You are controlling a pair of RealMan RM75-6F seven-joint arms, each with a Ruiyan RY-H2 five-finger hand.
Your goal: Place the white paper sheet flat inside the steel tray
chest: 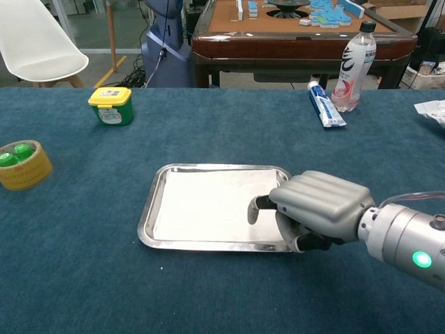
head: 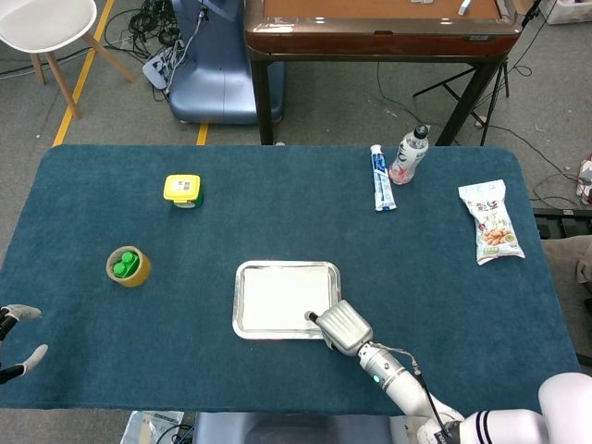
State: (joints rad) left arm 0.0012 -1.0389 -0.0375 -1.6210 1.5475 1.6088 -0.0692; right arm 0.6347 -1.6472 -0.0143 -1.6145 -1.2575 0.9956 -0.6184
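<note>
The white paper sheet [chest: 208, 202] lies flat inside the steel tray [chest: 147, 218], near the middle of the table [head: 277, 222]. The right hand [chest: 321, 207] is over the tray's right-front corner, knuckles up, fingers curled down w/ one fingertip [chest: 253, 211] just above the paper; it holds nothing. Its forearm comes in low from the front-right. The left hand [head: 18, 342] is at the table's left edge, fingers apart, holding nothing.

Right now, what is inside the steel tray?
The white paper sheet lies flat in the tray. The right hand covers the tray's near right corner, one fingertip just above the sheet; what lies beneath the hand is hidden.
</note>
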